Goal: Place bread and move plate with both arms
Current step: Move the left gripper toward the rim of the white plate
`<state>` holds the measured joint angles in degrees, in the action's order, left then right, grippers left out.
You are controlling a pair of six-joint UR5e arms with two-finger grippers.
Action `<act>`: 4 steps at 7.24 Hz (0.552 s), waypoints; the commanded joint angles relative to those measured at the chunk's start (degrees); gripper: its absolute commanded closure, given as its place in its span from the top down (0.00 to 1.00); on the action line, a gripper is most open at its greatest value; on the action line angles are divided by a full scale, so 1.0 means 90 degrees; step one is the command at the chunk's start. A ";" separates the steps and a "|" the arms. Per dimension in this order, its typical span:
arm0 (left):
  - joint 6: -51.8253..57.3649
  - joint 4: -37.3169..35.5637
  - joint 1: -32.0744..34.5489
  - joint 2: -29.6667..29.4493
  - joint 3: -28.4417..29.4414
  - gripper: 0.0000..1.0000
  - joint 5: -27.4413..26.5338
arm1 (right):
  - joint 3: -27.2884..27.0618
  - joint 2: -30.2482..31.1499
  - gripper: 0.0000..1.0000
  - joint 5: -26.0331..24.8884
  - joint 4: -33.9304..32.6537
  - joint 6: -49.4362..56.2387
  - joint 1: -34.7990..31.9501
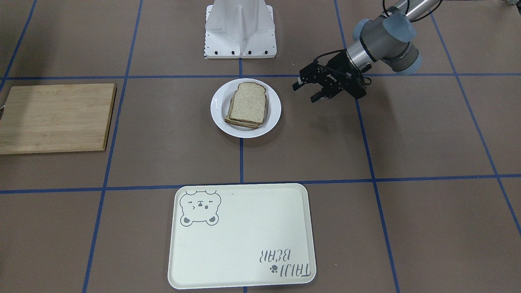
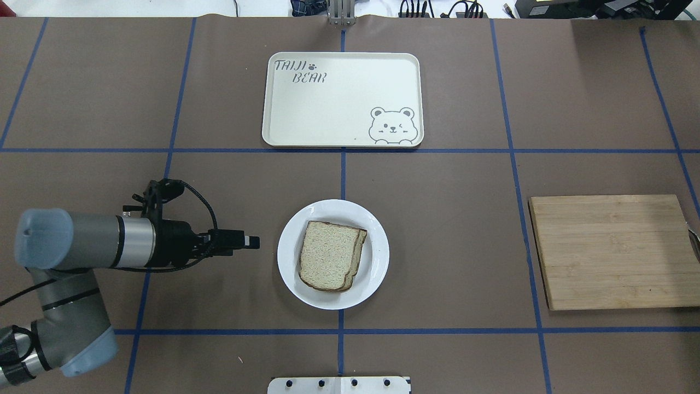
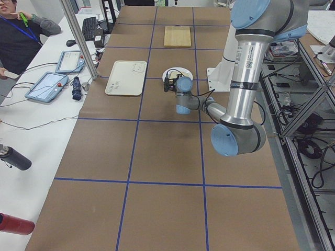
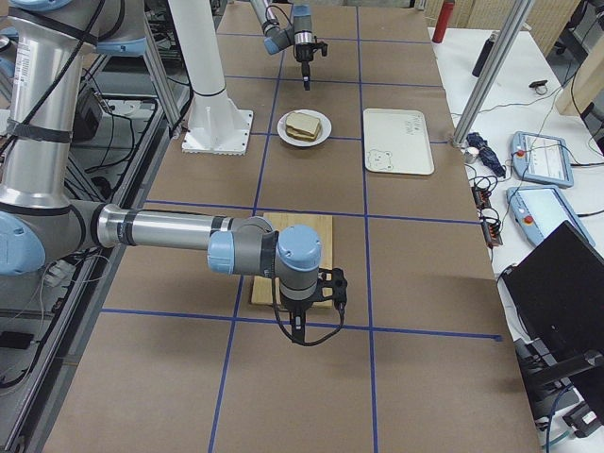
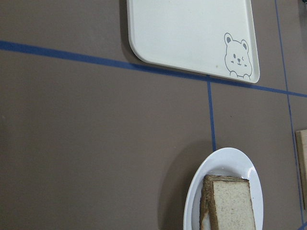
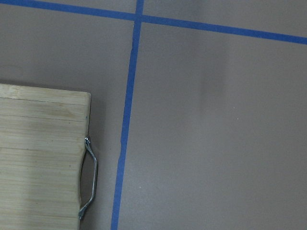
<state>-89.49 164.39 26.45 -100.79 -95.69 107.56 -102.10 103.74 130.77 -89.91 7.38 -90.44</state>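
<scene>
The round white plate [image 1: 274,101], bearing the tan brown-crusted bread slices [image 1: 248,103], sits on the counter [image 1: 407,134] straight ahead of the left pincer [image 1: 304,92] — fingers apart, near its rim; the far-off right pincer [image 4: 311,313] — I cannot tell its state.

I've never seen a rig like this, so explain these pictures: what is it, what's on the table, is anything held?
This is a two-armed robot at a brown table. Two pictures look down from above, two look along the table from its ends, two come from wrist cameras. On the table lie a round white plate holding stacked brown-crusted bread slices, a cream rectangular tray with a bear drawing and a wooden cutting board. The left arm's black two-finger gripper hangs open beside the plate, empty. The right arm's gripper hangs near the board; open or shut, I cannot tell.
</scene>
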 commanded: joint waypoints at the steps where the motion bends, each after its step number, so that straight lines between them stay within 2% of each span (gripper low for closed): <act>1: -0.0466 0.0377 -0.0437 -0.0431 0.0523 0.81 -0.0544 | -0.0003 -0.0004 1.00 0.0001 0.0000 0.0000 0.0000; 3: -0.0466 0.0377 -0.0458 -0.0452 0.0544 0.58 -0.0584 | -0.0003 -0.0013 1.00 0.0001 0.0000 0.0000 0.0000; 4: -0.0466 0.0387 -0.0458 -0.0461 0.0554 0.58 -0.0594 | -0.0003 -0.0033 1.00 0.0001 0.0000 0.0000 0.0000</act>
<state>-93.61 167.75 22.42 -104.76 -90.91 102.42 -102.13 103.60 130.78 -89.91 7.38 -90.44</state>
